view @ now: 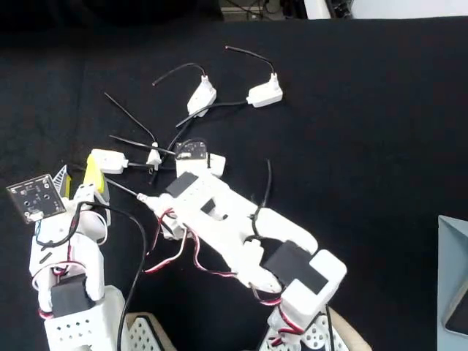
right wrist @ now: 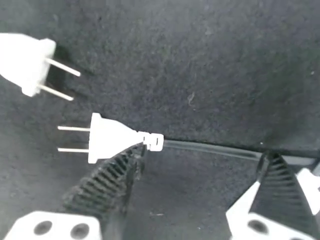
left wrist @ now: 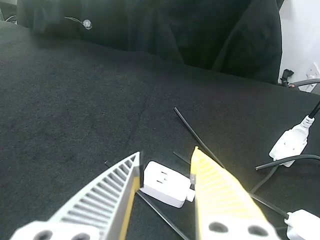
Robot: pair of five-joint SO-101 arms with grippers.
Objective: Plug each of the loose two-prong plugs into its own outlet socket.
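A white outlet socket (left wrist: 165, 184) lies on the black cloth between the tips of my left gripper (left wrist: 165, 200), whose grey and yellow fingers stand open on either side of it. From above the socket (view: 107, 161) sits just beyond the yellow finger (view: 95, 174). My right gripper (right wrist: 192, 175) is open, its black fingers straddling the cable of a white two-prong plug (right wrist: 107, 139) lying flat. A second plug (right wrist: 27, 62) lies close by, prongs toward the first. Two more sockets (view: 201, 95) (view: 265, 93) rest farther back.
Thin black cables (view: 131, 117) cross the cloth around the sockets and plugs. The right arm (view: 219, 212) reaches diagonally across the middle. A grey-blue container (view: 453, 270) stands at the right edge. Open cloth lies to the right and far left.
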